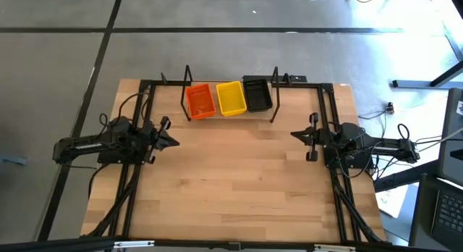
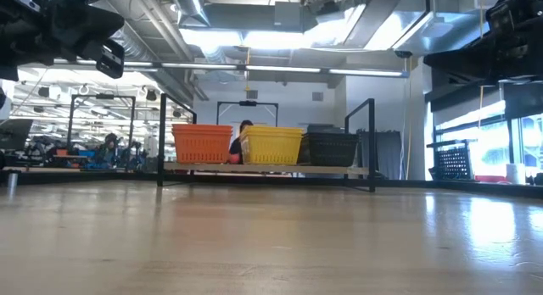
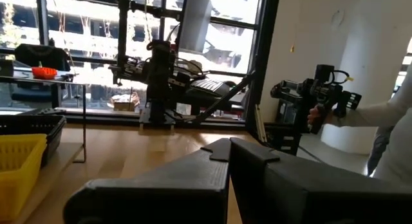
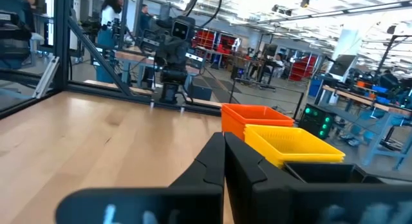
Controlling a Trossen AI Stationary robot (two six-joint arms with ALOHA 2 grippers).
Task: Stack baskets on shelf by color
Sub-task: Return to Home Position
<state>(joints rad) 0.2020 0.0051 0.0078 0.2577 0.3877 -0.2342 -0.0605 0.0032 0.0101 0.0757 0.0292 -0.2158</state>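
Note:
On the shelf (image 1: pixel 275 101), at the table's far edge, the baskets stand side by side: orange (image 1: pixel 200 100), yellow (image 1: pixel 231 98), black (image 1: pixel 257 94). I cannot tell how many are nested in each colour. In the low view, orange (image 2: pixel 202 143), yellow (image 2: pixel 271 146) and black (image 2: pixel 331 148) rest with their bottoms on the plank (image 2: pixel 263 169). My left gripper (image 1: pixel 172 141) hovers shut over the table's left side, and my right gripper (image 1: pixel 294 135) hovers shut over the right side. Both point inward and hold nothing.
Bare wooden tabletop (image 1: pixel 231 179) stretches between the arms and toward the near edge. The shelf's upright end loops (image 1: pixel 188 93) rise beside the baskets. In the left wrist view a person's sleeve (image 3: pixel 393 140) shows beyond the table's right side.

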